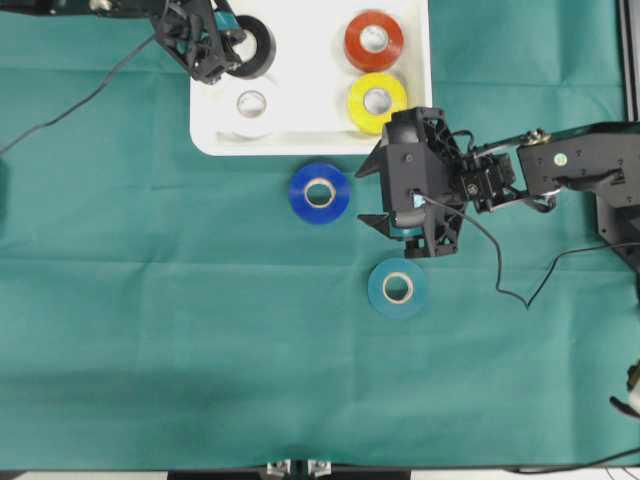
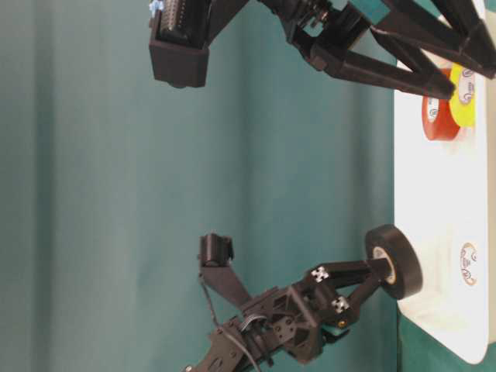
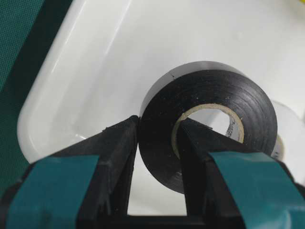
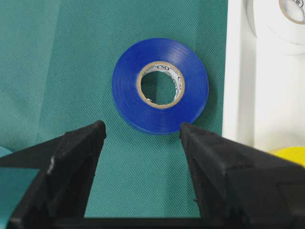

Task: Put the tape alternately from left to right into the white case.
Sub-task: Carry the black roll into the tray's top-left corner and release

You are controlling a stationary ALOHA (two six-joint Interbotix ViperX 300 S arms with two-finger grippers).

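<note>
Over white case (image 1: pixel 420 100), left claw (image 3: pixel 157 143) grips black roll (image 3: pixel 209 124); right claw (image 4: pixel 143 138) wide, blue roll (image 4: pixel 160 86) ahead.

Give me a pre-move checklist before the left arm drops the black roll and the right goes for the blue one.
1. Left gripper clamped on the black roll, one jaw through its core: ok.
2. Black roll over the case: ok.
3. Black roll touching the case floor: cannot tell.
4. White roll, yellow roll and red roll lying flat in the case: ok.
5. Right gripper open, blue roll ahead of its jaws: ok.
6. Teal roll on the cloth, apart from the blue roll: ok.
</note>
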